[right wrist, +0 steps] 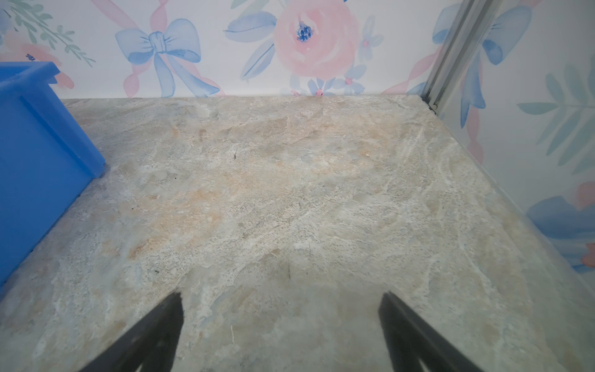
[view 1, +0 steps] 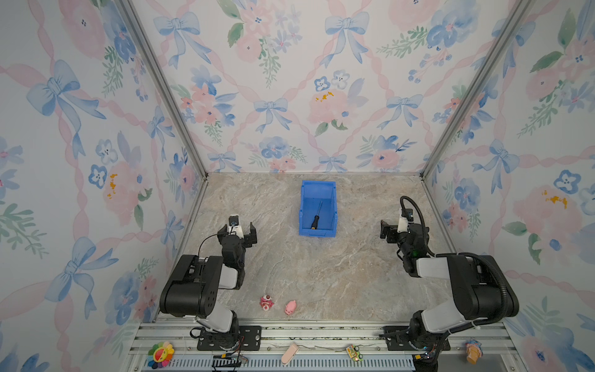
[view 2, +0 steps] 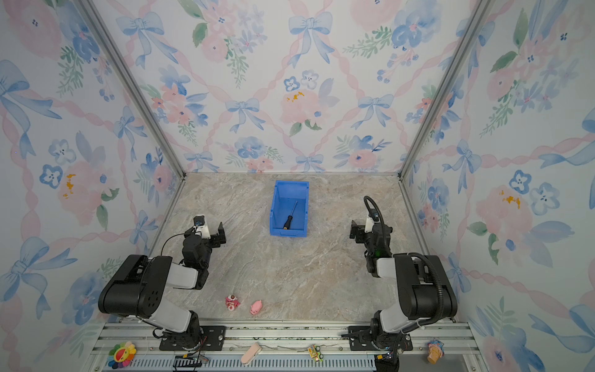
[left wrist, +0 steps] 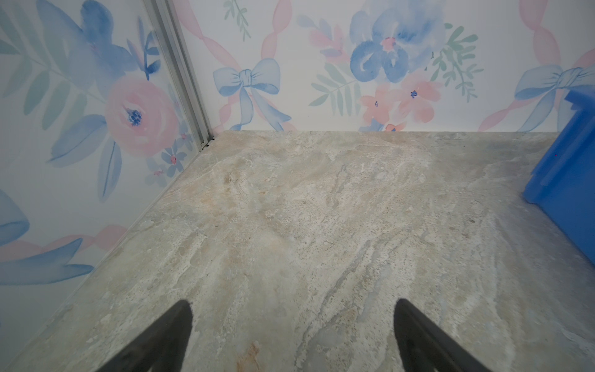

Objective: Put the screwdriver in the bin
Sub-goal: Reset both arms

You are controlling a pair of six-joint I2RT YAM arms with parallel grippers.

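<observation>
In both top views the screwdriver (view 1: 315, 217) (view 2: 289, 217), black-handled with a thin shaft, lies inside the blue bin (view 1: 333, 206) (view 2: 273, 206) at the back middle of the table. Its handle points toward the bin's low front lip. My left gripper (view 1: 238, 226) (view 2: 206, 230) hovers left of the bin, open and empty. My right gripper (view 1: 401, 226) (view 2: 370, 229) hovers right of it, also open and empty. Each wrist view shows only bare tabletop between wide-apart fingers (left wrist: 183, 319) (right wrist: 170, 315), with a side wall of the bin (left wrist: 566, 180) (right wrist: 35, 145) at the edge.
A red-and-white figurine (view 1: 266, 302) and a pink pig toy (view 1: 290, 307) lie near the table's front edge. More small toys sit on the metal rail (view 1: 322, 335) in front. Flowered walls close the table on three sides.
</observation>
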